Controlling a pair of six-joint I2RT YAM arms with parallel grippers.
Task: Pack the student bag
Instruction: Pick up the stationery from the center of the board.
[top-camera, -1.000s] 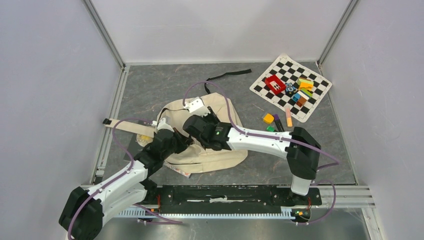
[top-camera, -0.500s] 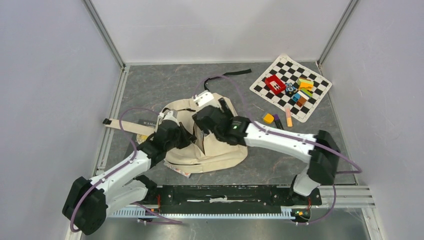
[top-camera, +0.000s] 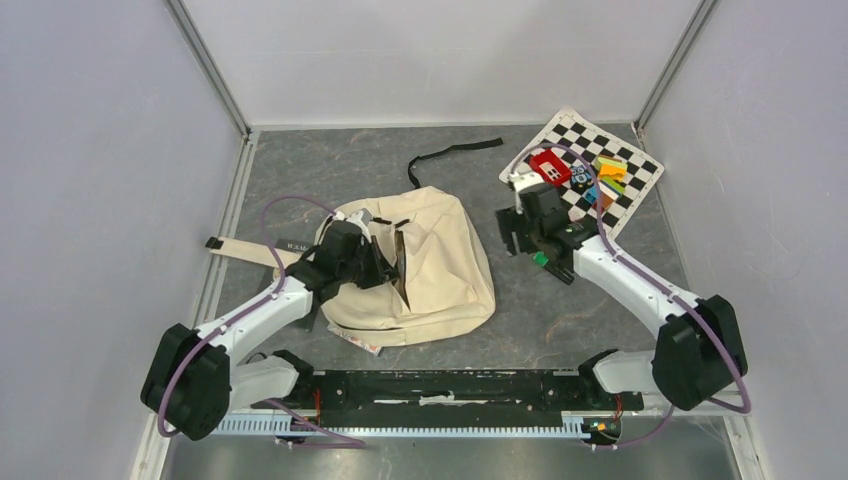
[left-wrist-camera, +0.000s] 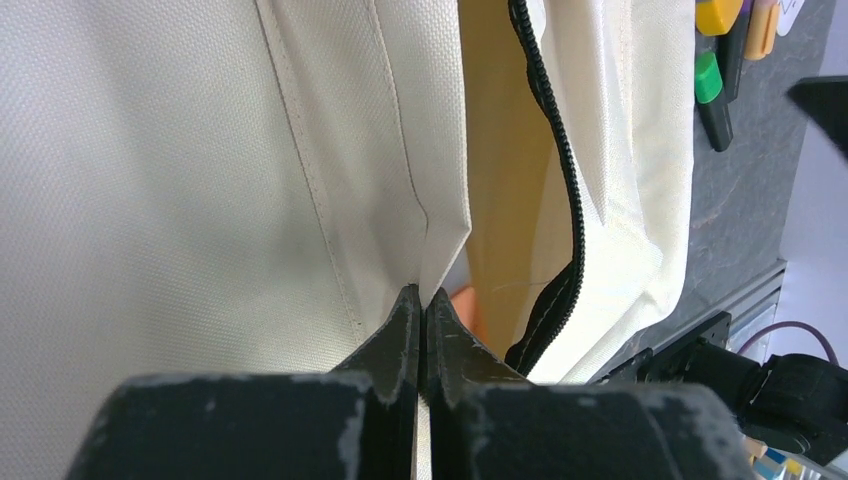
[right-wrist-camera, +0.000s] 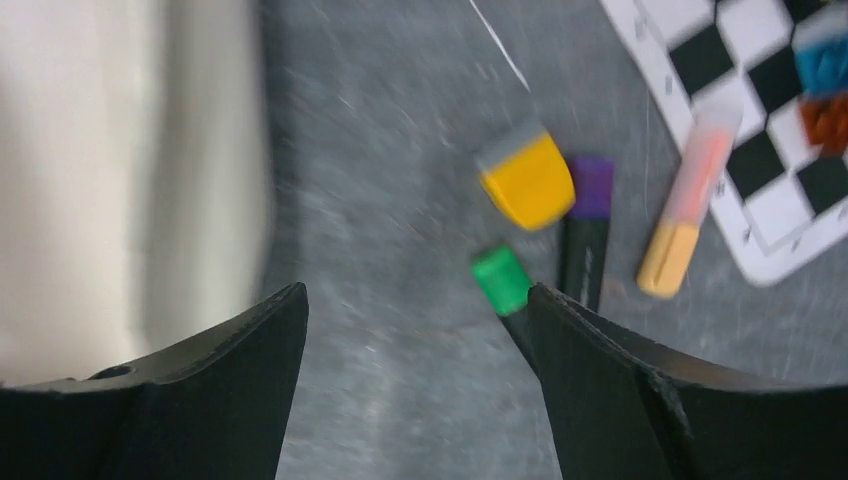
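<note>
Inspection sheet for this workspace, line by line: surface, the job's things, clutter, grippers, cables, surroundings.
Surface: grey marbled table top, no spills seen.
Job's things: student bag lies mid-table with its zipper open; its beige strap trails left.
Clutter: checkerboard mat at far right, carrying coloured blocks; markers and a yellow-capped piece beside it; a black strap beyond the bag.
Grippers: left gripper shut on the student bag's fabric by the opening; right gripper open, empty, over the markers.
Cables: purple cables loop off both arms.
Surroundings: pale walls, metal frame posts; nothing else seen.
</note>
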